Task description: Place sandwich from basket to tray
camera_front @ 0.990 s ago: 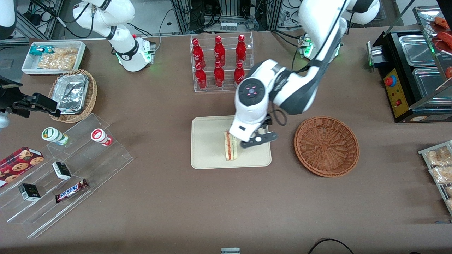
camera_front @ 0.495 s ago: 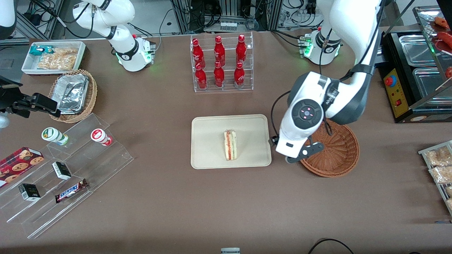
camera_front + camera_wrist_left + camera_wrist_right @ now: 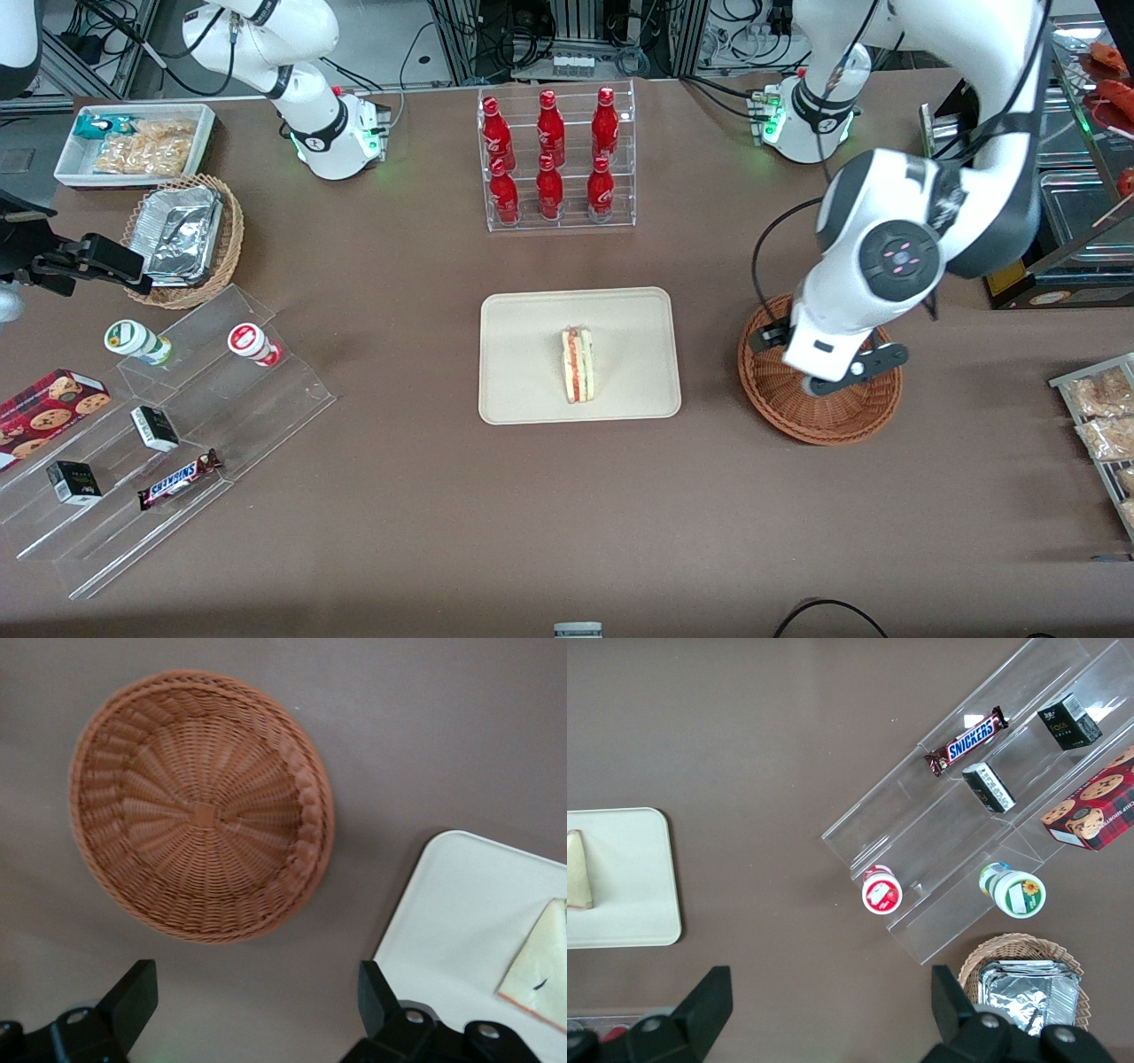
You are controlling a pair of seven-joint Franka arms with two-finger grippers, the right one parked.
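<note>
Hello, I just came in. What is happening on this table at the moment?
A robot arm is moving over a reddish-brown wicker basket, away from a sandwich on a cream tray. The sandwich now stands on its edge on the tray, near the middle, with nothing touching it. The arm's tool is open and holds nothing; it hangs above the basket, which has nothing in it.

The small triangular sandwich wedge (image 3: 578, 365) sits on the flat rectangular tray (image 3: 523, 390), near its middle. The round woven wicker basket (image 3: 780, 408) lies beside the tray, toward the working arm's end of the table, apart from it. The left gripper (image 3: 252, 1010) hangs above the basket, fingers spread wide, holding nothing.
</note>
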